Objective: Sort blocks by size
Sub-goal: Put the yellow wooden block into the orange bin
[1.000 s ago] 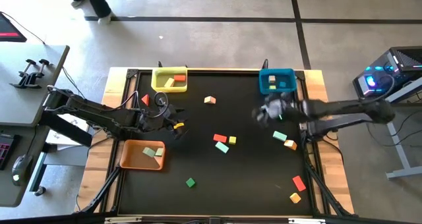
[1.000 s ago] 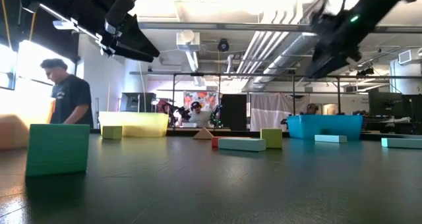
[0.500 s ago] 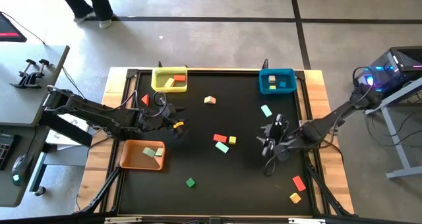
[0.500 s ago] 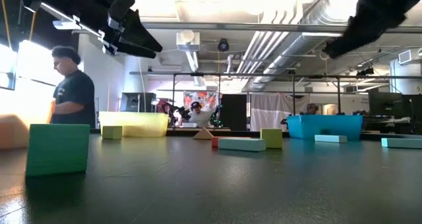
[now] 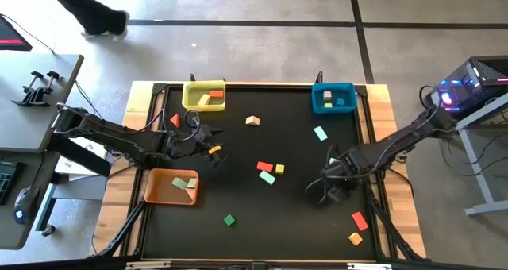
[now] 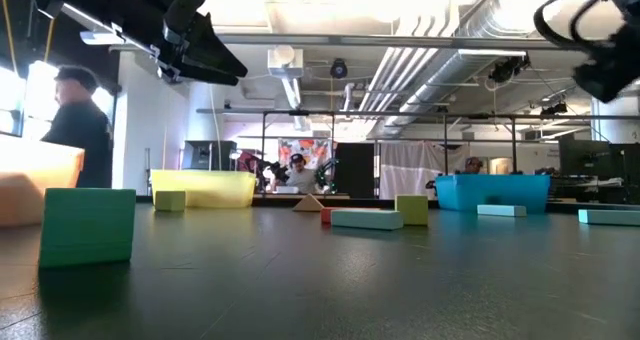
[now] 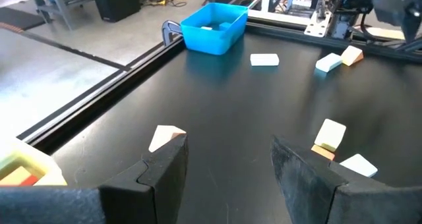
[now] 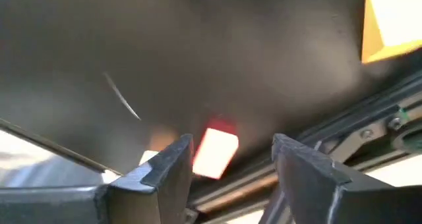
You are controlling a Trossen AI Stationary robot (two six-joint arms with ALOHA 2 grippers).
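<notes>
Left gripper [image 5: 213,152]: positioned over the left part of the black table [image 5: 238,198], between the yellow bin [image 5: 204,96] and the orange bin [image 5: 171,187]. In the left wrist view the fingers [image 7: 161,168] stand spread, with nothing between them.

Right gripper [image 5: 327,192]: positioned over the right part of the table, near the right edge rail. In the right wrist view the fingers [image 8: 300,168] stand apart and empty; a red block [image 8: 215,151] lies on the table beyond them.

Bins:
- Yellow bin, far left corner: holds a red block and a tan block.
- Blue bin [image 5: 332,97], far right corner: holds a tan, a blue and a yellowish block.
- Orange bin, left edge: holds a mint block and a tan block.

Loose blocks on the table:
- Green cube [image 5: 229,220], near front, well apart from both grippers; it fills the left foreground of the low view [image 6: 88,226].
- Red, mint and yellow blocks [image 5: 268,171], clustered near the centre.
- Tan wedge [image 5: 252,121], toward the far side.
- Mint bar [image 5: 321,133], below the blue bin.
- Red bar [image 5: 360,221] and an orange block [image 5: 355,238], front right corner.
- Red wedge [image 5: 175,120], beside the left arm.

A person [image 6: 78,120] stands beyond the table on the left of the low view
</notes>
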